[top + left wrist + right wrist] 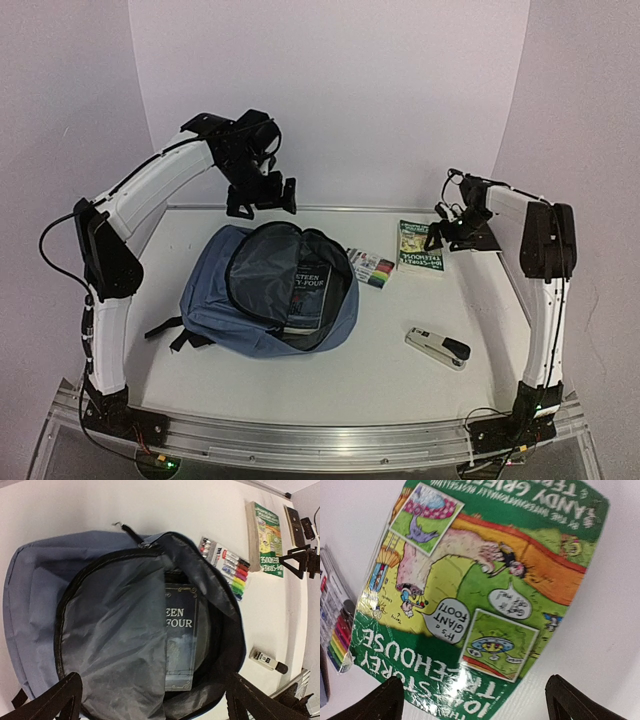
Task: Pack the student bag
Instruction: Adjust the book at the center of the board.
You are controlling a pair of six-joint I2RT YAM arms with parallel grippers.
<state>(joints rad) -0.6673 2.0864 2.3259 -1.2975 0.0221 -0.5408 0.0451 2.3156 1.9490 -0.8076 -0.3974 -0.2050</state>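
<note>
The slate-blue student bag (215, 300) lies open on the table, with a dark blue book (311, 288) inside; the bag (35, 595) and the book (181, 630) also fill the left wrist view. My left gripper (261, 196) is open and empty, high above the bag's far edge. A green comic book (420, 246) lies flat at the right back and fills the right wrist view (470, 595). My right gripper (462, 236) is open and empty, hovering low over the book's right side.
A pack of coloured markers (371, 267) lies between the bag and the green book, and shows in the left wrist view (227, 566). A stapler (437, 347) lies at the front right. Purple walls enclose the table.
</note>
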